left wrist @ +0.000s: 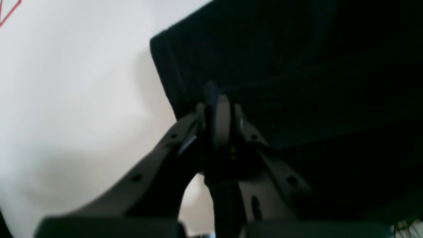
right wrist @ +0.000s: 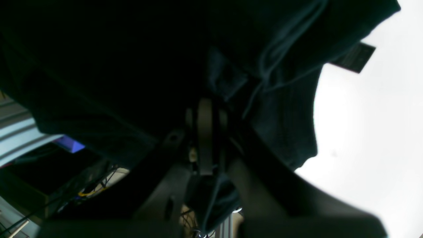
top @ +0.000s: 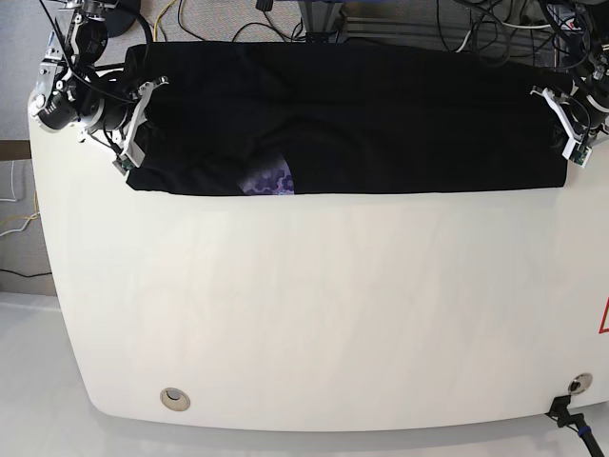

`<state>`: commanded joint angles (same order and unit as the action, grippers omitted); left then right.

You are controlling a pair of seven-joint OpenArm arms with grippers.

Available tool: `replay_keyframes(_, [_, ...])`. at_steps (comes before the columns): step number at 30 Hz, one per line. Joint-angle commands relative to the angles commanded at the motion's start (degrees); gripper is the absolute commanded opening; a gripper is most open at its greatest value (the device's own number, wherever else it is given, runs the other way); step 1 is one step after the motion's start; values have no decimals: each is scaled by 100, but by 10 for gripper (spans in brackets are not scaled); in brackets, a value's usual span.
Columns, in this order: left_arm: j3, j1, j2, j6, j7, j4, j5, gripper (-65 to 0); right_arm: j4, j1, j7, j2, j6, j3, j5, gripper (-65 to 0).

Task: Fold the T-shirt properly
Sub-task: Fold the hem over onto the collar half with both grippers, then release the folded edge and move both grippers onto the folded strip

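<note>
The black T-shirt lies stretched in a wide band across the far part of the white table. A patch of purple-blue print peeks out at its near edge. My left gripper is shut on the T-shirt at the cloth's corner, on the right of the base view, left gripper. My right gripper is shut on the T-shirt at the other end, on the left of the base view, right gripper. A label tag hangs from the cloth.
Cables run behind the table's far edge. A round hole sits near the table's front left, another fitting at the front right. A red mark shows at the right edge.
</note>
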<state>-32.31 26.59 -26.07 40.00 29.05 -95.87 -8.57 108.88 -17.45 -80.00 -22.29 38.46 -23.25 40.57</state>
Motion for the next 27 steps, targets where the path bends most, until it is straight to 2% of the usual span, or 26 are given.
replay_keyframes(2, [26, 97, -9, 0, 0, 0, 0, -650, 0, -105, 0, 0, -18, 0, 0, -650])
replay_keyframes(3, [44, 123, -18, 0, 0, 0, 0, -650, 0, -132, 0, 9, -18, 0, 0, -629])
replay_keyframes(5, [44, 132, -97, 0, 0, 0, 0, -650, 0, -141, 0, 18, -26, 0, -26, -529])
replay_keyframes(6, [44, 132, -97, 0, 0, 53, 0, -612, 0, -141, 0, 26, -26, 0, -26, -483])
replay_keyframes(9, [44, 114, -316, 0, 0, 308, 0, -405, 0, -141, 0, 18, -26, 0, -35, -361])
replay_keyframes(10, [53, 97, -396, 0, 0, 413, 0, -359, 0, -141, 0, 0, -26, 0, -44, -328])
replay_keyframes(11, [53, 88, -475, 0, 0, 527, 0, -330, 0, -132, 0, -9, -26, 0, -44, -304])
replay_keyframes(12, [53, 35, -563, 0, 0, 624, 0, -329, 0, -114, 0, -18, -26, 0, -44, -287])
replay_keyframes(14, [114, -202, -686, 0, 0, 765, 0, -329, 26, -88, 0, -18, 0, 0, 0, -282])
replay_keyframes(18, [105, -677, -695, 0, 0, 791, -26, -329, 237, 132, 0, 9, 9, -44, 387, -282])
replay_keyframes(22, [193, -1073, -651, 0, 0, 791, -26, -329, 290, 492, 0, 18, 9, -255, 396, -282])
replay_keyframes(25, [563, -1336, -642, 0, 0, 765, -44, -329, 290, 905, 0, 18, 9, -334, 396, -282])
replay_keyframes(27, [651, -1398, -501, 0, 0, 598, -70, -328, 281, 1134, 0, 35, 9, -343, 413, -282])
